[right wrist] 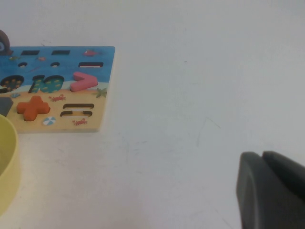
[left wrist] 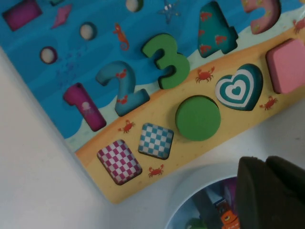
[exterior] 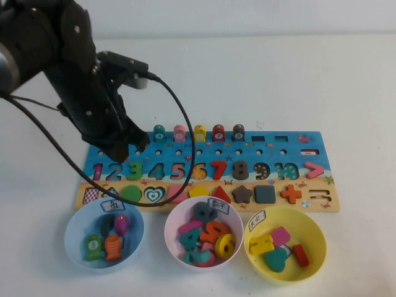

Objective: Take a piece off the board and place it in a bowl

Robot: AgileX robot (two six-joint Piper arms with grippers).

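Black jointed left arm [exterior: 80, 93], looping black cables [exterior: 179, 117], dark hand [exterior: 124, 145]

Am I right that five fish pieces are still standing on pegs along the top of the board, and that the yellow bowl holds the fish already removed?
Not quite. Five fish pieces do stand along the top of the board, but the removed fish lie in the light blue bowl, not the yellow bowl, which holds shapes. The high view shows this.

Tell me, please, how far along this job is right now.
Done: the blue bowl already holds several fish. In hand: nothing seen; the left gripper is shut, above the board's left end. The right gripper, shut, sits over the table beside the board. Left: the teal fish stands in the board's top row, ungrabbed.
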